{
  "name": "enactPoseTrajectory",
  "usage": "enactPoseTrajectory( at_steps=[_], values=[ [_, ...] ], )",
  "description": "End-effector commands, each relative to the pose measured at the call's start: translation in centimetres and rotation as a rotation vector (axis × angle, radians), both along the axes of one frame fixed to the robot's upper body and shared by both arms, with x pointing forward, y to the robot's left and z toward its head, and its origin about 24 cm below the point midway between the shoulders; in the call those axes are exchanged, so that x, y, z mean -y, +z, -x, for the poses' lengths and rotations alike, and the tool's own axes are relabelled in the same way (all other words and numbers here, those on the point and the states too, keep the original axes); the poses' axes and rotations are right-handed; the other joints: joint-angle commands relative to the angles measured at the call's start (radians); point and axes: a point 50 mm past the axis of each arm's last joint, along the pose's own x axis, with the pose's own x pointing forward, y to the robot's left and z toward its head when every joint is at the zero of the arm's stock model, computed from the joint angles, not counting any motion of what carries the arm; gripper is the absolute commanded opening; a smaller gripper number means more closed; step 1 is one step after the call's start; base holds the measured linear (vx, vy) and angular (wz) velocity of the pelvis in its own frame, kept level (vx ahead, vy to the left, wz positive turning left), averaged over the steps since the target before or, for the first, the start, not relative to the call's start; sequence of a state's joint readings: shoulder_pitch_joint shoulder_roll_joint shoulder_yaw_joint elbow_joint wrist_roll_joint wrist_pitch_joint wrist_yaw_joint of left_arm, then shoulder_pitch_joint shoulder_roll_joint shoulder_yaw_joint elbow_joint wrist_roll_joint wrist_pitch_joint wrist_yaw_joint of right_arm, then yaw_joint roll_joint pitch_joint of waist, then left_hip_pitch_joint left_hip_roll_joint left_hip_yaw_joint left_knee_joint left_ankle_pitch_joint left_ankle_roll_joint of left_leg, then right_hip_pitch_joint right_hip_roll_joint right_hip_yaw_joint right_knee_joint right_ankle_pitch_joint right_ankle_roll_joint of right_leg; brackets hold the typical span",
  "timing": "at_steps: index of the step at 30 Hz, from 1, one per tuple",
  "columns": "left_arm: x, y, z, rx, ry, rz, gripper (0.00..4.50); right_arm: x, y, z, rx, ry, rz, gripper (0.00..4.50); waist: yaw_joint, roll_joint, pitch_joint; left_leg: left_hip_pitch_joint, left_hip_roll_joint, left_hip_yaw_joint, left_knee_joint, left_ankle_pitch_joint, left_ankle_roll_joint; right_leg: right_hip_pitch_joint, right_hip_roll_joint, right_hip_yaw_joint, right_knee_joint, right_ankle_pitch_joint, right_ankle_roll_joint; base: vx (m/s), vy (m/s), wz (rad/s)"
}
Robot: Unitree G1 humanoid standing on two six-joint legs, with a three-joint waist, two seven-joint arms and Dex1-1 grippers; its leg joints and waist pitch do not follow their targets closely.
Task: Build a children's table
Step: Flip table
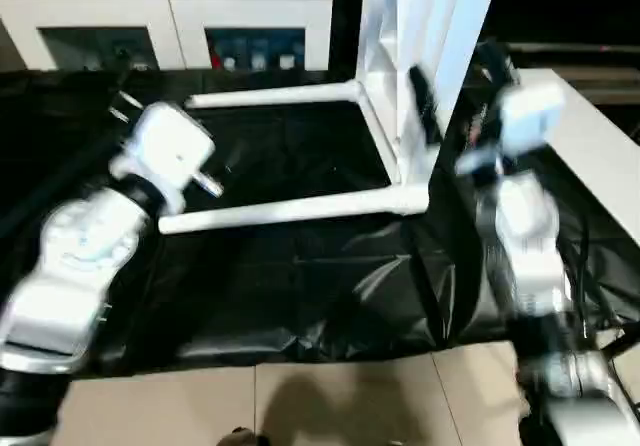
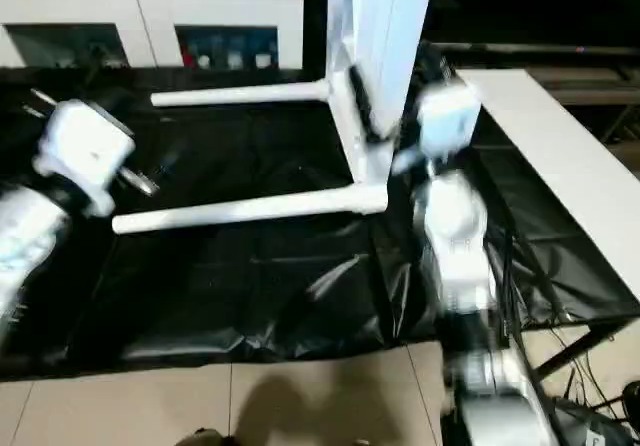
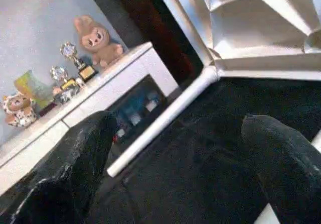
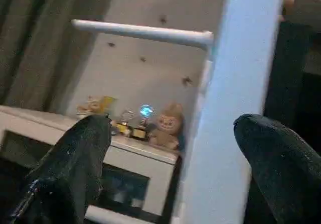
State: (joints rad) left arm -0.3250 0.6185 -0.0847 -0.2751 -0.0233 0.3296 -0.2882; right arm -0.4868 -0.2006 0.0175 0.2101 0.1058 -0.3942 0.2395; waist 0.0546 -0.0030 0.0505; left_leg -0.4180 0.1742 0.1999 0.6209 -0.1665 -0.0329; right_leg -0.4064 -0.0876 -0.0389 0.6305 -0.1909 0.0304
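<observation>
Now our tabletop (image 1: 425, 36) stands on edge, unsupported.
With both the left gripper (image 3: 175, 148) and right gripper (image 4: 170, 153) spread open and holding nothing, we risk it toppling onto its fitted legs (image 1: 290, 209).

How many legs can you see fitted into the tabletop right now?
3. The far leg and the near leg both stick out sideways over the black cloth from the tabletop, which stands on its edge. An upper leg sticks out at the top.

light: even, from overhead, dim over my black cloth (image 1: 300, 296) | glare: sheen on its folds, tabletop (image 1: 425, 26) washed bluish-white | blur: my right forearm (image 1: 525, 256) smeared | focus: my wrist fingers (image 3: 75, 169) soft
</observation>
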Motion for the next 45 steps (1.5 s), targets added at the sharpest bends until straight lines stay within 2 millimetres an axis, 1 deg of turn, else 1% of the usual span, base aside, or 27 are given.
enactPoseTrajectory(
  at_steps=[1, 3, 4, 7, 9, 10, 12, 14, 15, 16, 17, 19, 20, 21, 22, 23, 24, 25, 26, 29, 30, 31, 34, 35, 40, 44, 45],
  values=[
    [-0.3, 0.0, -0.2, 0.006, 0.024, -0.008, 4.50, -0.2, -0.3, 0.3, -0.022, -0.022, 0.051, 4.32, 0.000, 0.027, -0.067, 0.044, 0.045, -0.033, -0.093, -0.346, -0.057, 0.026, -0.034, 0.032, -0.068, -0.152, -0.175, 0.000, 0.000, 0.00],
    [-0.3, -0.3, -0.2, -0.001, 0.033, -0.005, 4.50, 0.5, -1.3, 0.1, -0.083, -0.158, 0.061, 4.32, -0.002, 0.025, -0.063, 0.044, 0.043, -0.034, -0.096, -0.362, -0.071, 0.023, -0.031, 0.033, -0.073, -0.190, -0.169, 0.000, 0.000, 0.00],
    [-0.2, -0.4, -0.2, -0.004, 0.026, -0.007, 4.50, 0.8, -1.6, 0.1, -0.106, -0.201, 0.050, 4.42, -0.003, 0.026, -0.064, 0.047, 0.043, -0.034, -0.095, -0.378, -0.077, 0.021, -0.032, 0.033, -0.074, -0.209, -0.163, 0.000, 0.000, 0.00],
    [0.6, -0.8, 0.0, -0.014, -0.009, -0.006, 4.50, 0.8, -1.6, 0.0, -0.141, -0.231, 0.011, 4.42, -0.006, 0.025, -0.065, 0.048, 0.043, -0.037, -0.097, -0.411, -0.083, 0.019, -0.035, 0.034, -0.076, -0.232, -0.148, 0.000, 0.000, 0.00],
    [1.1, -1.0, 0.1, -0.015, -0.024, 0.010, 4.50, 0.7, -1.4, -0.3, -0.164, -0.233, -0.011, 4.42, -0.006, 0.024, -0.065, 0.047, 0.045, -0.037, -0.097, -0.395, -0.078, 0.020, -0.035, 0.035, -0.074, -0.213, -0.147, 0.000, 0.000, 0.00],
    [1.2, -0.9, 0.1, -0.011, -0.024, 0.018, 4.50, 0.7, -1.3, -0.4, -0.174, -0.234, -0.020, 4.42, -0.006, 0.026, -0.065, 0.048, 0.045, -0.037, -0.096, -0.388, -0.077, 0.019, -0.034, 0.034, -0.073, -0.198, -0.147, 0.000, 0.000, 0.00],
    [1.2, -0.9, 0.1, -0.010, -0.023, 0.022, 4.50, 0.4, -1.4, -1.1, -0.223, -0.227, -0.010, 4.42, -0.007, 0.026, -0.066, 0.045, 0.043, -0.037, -0.096, -0.378, -0.075, 0.022, -0.033, 0.034, -0.071, -0.186, -0.149, 0.000, 0.000, 0.00],
    [1.2, -0.9, 0.0, -0.008, -0.022, 0.018, 4.50, 0.1, -1.3, -2.2, -0.260, -0.214, 0.002, 4.42, -0.010, 0.025, -0.066, 0.046, 0.042, -0.035, -0.094, -0.371, -0.072, 0.021, -0.035, 0.033, -0.071, -0.180, -0.155, 0.000, 0.000, 0.00],
    [1.2, -0.9, 0.0, -0.007, -0.021, 0.016, 4.50, 0.0, -1.2, -2.6, -0.275, -0.216, 0.005, 4.42, -0.014, 0.025, -0.066, 0.044, 0.041, -0.036, -0.093, -0.367, -0.073, 0.023, -0.035, 0.032, -0.069, -0.182, -0.162, 0.000, 0.000, 0.00],
    [1.3, -0.8, -0.1, -0.007, -0.020, 0.015, 4.50, 0.1, -1.0, -3.8, -0.314, -0.254, 0.016, 4.42, -0.016, 0.023, -0.068, 0.043, 0.041, -0.035, -0.091, -0.352, -0.071, 0.025, -0.036, 0.032, -0.067, -0.170, -0.169, 0.000, 0.000, 0.00],
    [1.3, -0.8, -0.1, -0.007, -0.019, 0.015, 4.50, 0.2, -1.0, -4.1, -0.328, -0.270, 0.022, 4.42, -0.018, 0.022, -0.067, 0.043, 0.041, -0.035, -0.091, -0.344, -0.070, 0.025, -0.035, 0.032, -0.068, -0.165, -0.172, 0.000, 0.000, 0.00],
    [1.2, -0.8, 0.0, -0.009, -0.021, 0.011, 4.50, 0.3, -0.6, -4.6, -0.330, -0.298, 0.028, 4.42, -0.018, 0.024, -0.068, 0.042, 0.040, -0.031, -0.087, -0.308, -0.065, 0.026, -0.035, 0.033, -0.065, -0.127, -0.183, 0.000, 0.000, 0.00],
    [1.2, -0.8, 0.0, -0.010, -0.020, 0.012, 4.50, 0.3, -0.4, -4.9, -0.334, -0.300, 0.032, 4.42, -0.019, 0.013, -0.069, 0.040, 0.040, -0.030, -0.086, -0.294, -0.061, 0.029, -0.035, 0.033, -0.064, -0.117, -0.183, 0.000, 0.000, 0.00],
    [1.2, -0.8, 0.1, -0.011, -0.019, 0.014, 4.50, 0.2, -0.2, -5.2, -0.341, -0.298, 0.043, 4.42, -0.015, 0.019, -0.071, 0.043, 0.040, -0.029, -0.084, -0.275, -0.055, 0.029, -0.036, 0.032, -0.061, -0.101, -0.187, 0.000, 0.000, 0.00],
    [1.2, -0.7, 0.1, -0.010, -0.018, 0.015, 4.50, 0.1, 0.1, -5.5, -0.348, -0.294, 0.045, 4.42, -0.016, 0.020, -0.071, 0.042, 0.040, -0.029, -0.083, -0.268, -0.053, 0.030, -0.035, 0.032, -0.061, -0.094, -0.188, 0.000, 0.000, 0.00],
    [1.2, -0.7, 0.1, -0.010, -0.018, 0.015, 4.50, 0.1, 0.1, -5.5, -0.348, -0.294, 0.045, 4.42, -0.015, 0.021, -0.073, 0.042, 0.040, -0.029, -0.081, -0.252, -0.051, 0.031, -0.034, 0.031, -0.057, -0.077, -0.192, 0.000, 0.000, 0.00],
    [1.2, -0.7, 0.2, -0.010, -0.018, 0.016, 4.50, 0.0, 0.3, -5.9, -0.369, -0.278, 0.052, 4.42, -0.013, 0.016, -0.072, 0.042, 0.041, -0.027, -0.082, -0.244, -0.046, 0.031, -0.034, 0.031, -0.059, -0.068, -0.191, 0.000, 0.000, 0.00],
    [1.2, -0.7, 0.2, -0.010, -0.019, 0.017, 4.50, -0.1, 0.4, -6.2, -0.383, -0.266, 0.055, 4.42, -0.014, 0.019, -0.073, 0.042, 0.040, -0.028, -0.081, -0.244, -0.045, 0.032, -0.035, 0.030, -0.056, -0.071, -0.199, 0.000, 0.000, 0.00],
    [1.3, -0.6, 0.3, -0.008, -0.021, 0.017, 4.50, -0.3, 0.5, -6.8, -0.426, -0.227, 0.079, 4.42, -0.014, 0.018, -0.071, 0.041, 0.041, -0.027, -0.081, -0.247, -0.045, 0.032, -0.036, 0.030, -0.058, -0.076, -0.200, 0.000, 0.000, 0.00],
    [1.3, -0.5, 0.3, -0.007, -0.022, 0.015, 4.50, -0.4, 0.4, -7.2, -0.466, -0.210, 0.107, 4.42, -0.014, 0.018, -0.068, 0.041, 0.042, -0.027, -0.081, -0.278, -0.047, 0.032, -0.037, 0.031, -0.061, -0.116, -0.203, 0.000, 0.000, 0.00],
    [1.3, -0.5, 0.3, -0.007, -0.022, 0.014, 4.50, -0.4, 0.3, -7.3, -0.479, -0.210, 0.110, 4.42, -0.014, 0.010, -0.068, 0.042, 0.042, -0.026, -0.081, -0.279, -0.045, 0.030, -0.037, 0.032, -0.063, -0.124, -0.201, 0.000, 0.000, 0.00],
    [1.3, -0.5, 0.3, -0.006, -0.020, 0.012, 4.50, -0.2, 0.2, -7.5, -0.504, -0.207, 0.097, 4.15, -0.012, 0.017, -0.070, 0.042, 0.042, -0.027, -0.081, -0.268, -0.046, 0.031, -0.038, 0.032, -0.061, -0.125, -0.202, 0.000, 0.000, 0.00],
    [1.3, -0.5, 0.3, -0.008, -0.021, 0.010, 4.50, -0.1, 0.2, -7.8, -0.514, -0.206, 0.099, 4.01, -0.011, 0.015, -0.070, 0.041, 0.042, -0.027, -0.080, -0.260, -0.050, 0.031, -0.038, 0.031, -0.060, -0.116, -0.205, 0.000, 0.000, 0.00],
    [1.3, -0.5, 0.3, -0.008, -0.021, 0.009, 4.50, 0.0, 0.2, -7.9, -0.520, -0.209, 0.095, 3.87, -0.011, 0.018, -0.071, 0.041, 0.042, -0.026, -0.080, -0.260, -0.053, 0.030, -0.037, 0.031, -0.060, -0.111, -0.207, 0.000, 0.000, 0.00],
    [1.5, -0.5, 0.4, -0.013, -0.026, 0.006, 4.50, 0.2, 0.5, -8.4, -0.550, -0.208, 0.092, 3.41, -0.010, 0.018, -0.072, 0.041, 0.042, -0.026, -0.078, -0.252, -0.047, 0.031, -0.038, 0.030, -0.058, -0.096, -0.217, 0.000, 0.000, 0.00],
    [1.5, -0.6, 0.4, -0.014, -0.027, 0.004, 4.50, 0.2, 0.5, -8.5, -0.561, -0.201, 0.090, 3.07, -0.010, 0.017, -0.071, 0.042, 0.043, -0.026, -0.079, -0.255, -0.046, 0.031, -0.038, 0.029, -0.058, -0.101, -0.216, 0.000, 0.000, 0.00],
    [1.5, -0.6, 0.5, -0.013, -0.026, 0.002, 4.50, 0.1, 0.4, -8.5, -0.564, -0.199, 0.092, 2.93, -0.010, 0.015, -0.071, 0.041, 0.043, -0.026, -0.079, -0.255, -0.046, 0.031, -0.038, 0.029, -0.058, -0.103, -0.216, 0.000, 0.000, 0.00]
  ],
)
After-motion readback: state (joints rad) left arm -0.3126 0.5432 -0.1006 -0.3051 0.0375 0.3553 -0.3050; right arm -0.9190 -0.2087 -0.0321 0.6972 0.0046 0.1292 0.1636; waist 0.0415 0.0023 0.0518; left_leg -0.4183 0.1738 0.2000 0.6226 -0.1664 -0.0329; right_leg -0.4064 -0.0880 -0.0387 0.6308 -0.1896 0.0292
